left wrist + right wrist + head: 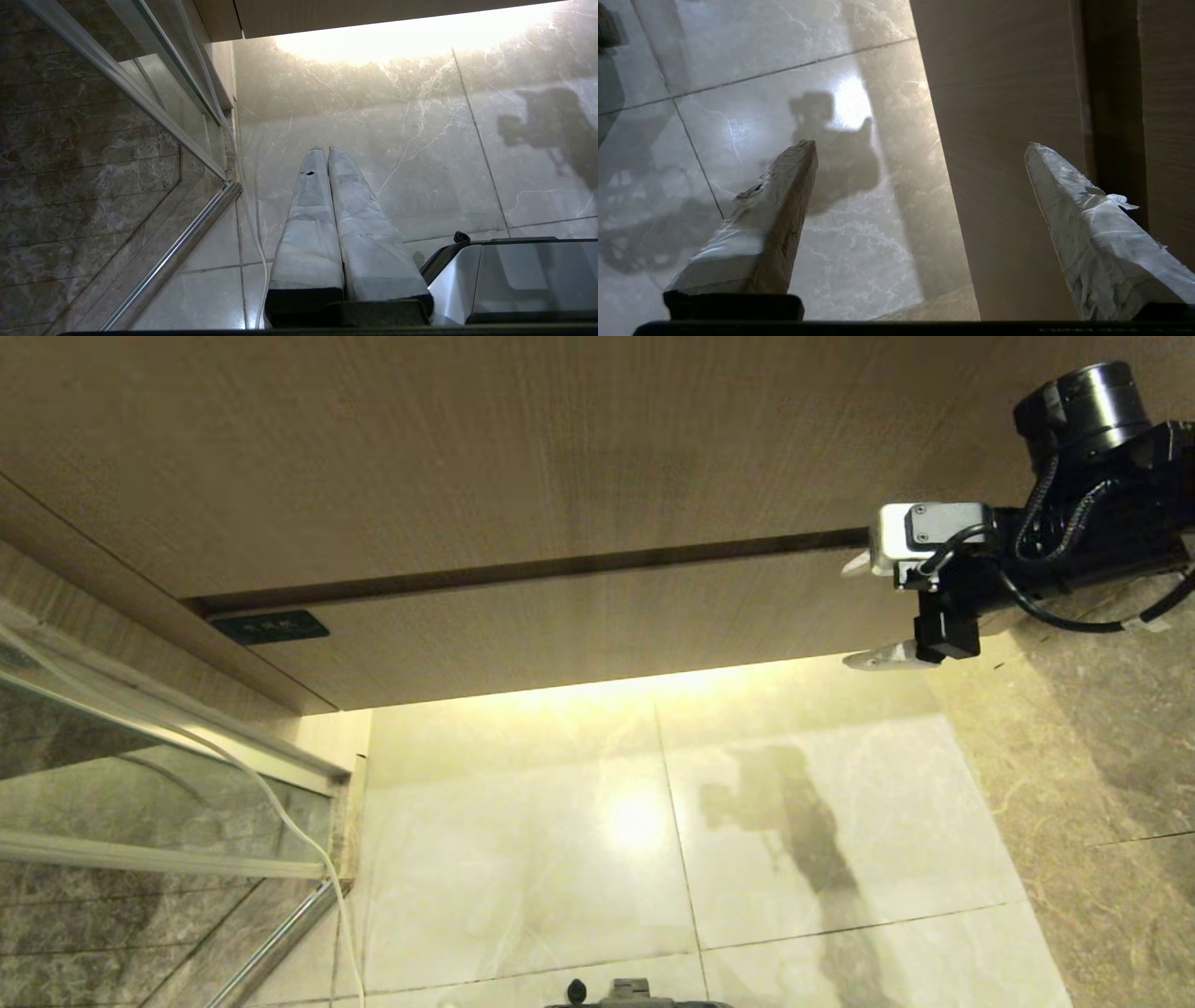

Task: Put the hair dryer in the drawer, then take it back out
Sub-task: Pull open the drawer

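Note:
The drawer [579,616] shows only its plain light-wood front, with a small dark label [269,627] at its left end; its inside is hidden. Over it hangs the taller wood panel [467,448], a dark gap between them. My right gripper [857,613] is at the front's right end, open. One finger is level with the gap, the other with the front's lower edge, and nothing is held. In the right wrist view the right gripper [920,149] frames the drawer front [1008,140]. My left gripper [326,149] hangs shut over the floor. The hair dryer is out of view.
A glass shower door [140,784] with a metal frame stands at the left, and a thin white cord [308,840] runs down beside it. Glossy marble floor tiles [560,849] lie below the cabinet. A brown marble wall [1074,803] is at the right. My base [528,275] is near the left gripper.

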